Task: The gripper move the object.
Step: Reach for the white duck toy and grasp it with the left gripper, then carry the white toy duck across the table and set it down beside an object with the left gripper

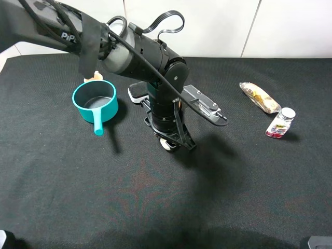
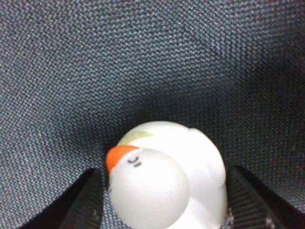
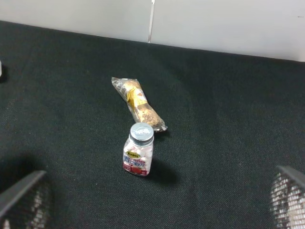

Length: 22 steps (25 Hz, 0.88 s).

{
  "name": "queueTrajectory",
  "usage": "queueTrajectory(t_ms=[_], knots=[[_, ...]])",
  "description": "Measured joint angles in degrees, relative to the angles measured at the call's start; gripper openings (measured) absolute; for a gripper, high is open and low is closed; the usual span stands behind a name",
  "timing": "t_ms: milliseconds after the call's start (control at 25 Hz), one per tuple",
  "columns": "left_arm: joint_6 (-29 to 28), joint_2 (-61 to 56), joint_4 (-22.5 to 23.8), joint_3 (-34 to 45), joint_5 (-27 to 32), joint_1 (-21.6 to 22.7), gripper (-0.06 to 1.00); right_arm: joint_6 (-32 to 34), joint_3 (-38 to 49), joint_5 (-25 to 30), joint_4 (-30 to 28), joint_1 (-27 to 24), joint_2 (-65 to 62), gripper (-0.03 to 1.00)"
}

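- The left end effector stood narrow around the object, on the table right of the teal pot; whether it gripped could not be told.
- Squeezed off-centre, the rounded object could slip out.

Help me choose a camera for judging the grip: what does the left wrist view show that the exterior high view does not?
Only the left wrist view: the white toy's orange beak and face, with a black finger close on each side. Only the exterior high view: the arm, teal pot, snack packet and small bottle. Both: the black cloth and the toy, though from above it is just a white sliver under the gripper.
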Motion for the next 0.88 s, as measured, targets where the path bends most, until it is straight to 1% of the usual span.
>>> queueTrajectory(t_ms=[200, 880], knots=[[0.0, 0.0, 0.0, 0.0, -0.06, 0.0, 0.54, 0.0, 0.0, 0.0, 0.0, 0.0, 0.0, 0.69], [0.0, 0.0, 0.0, 0.0, -0.62, 0.0, 0.52, 0.0, 0.0, 0.0, 0.0, 0.0, 0.0, 0.69]])
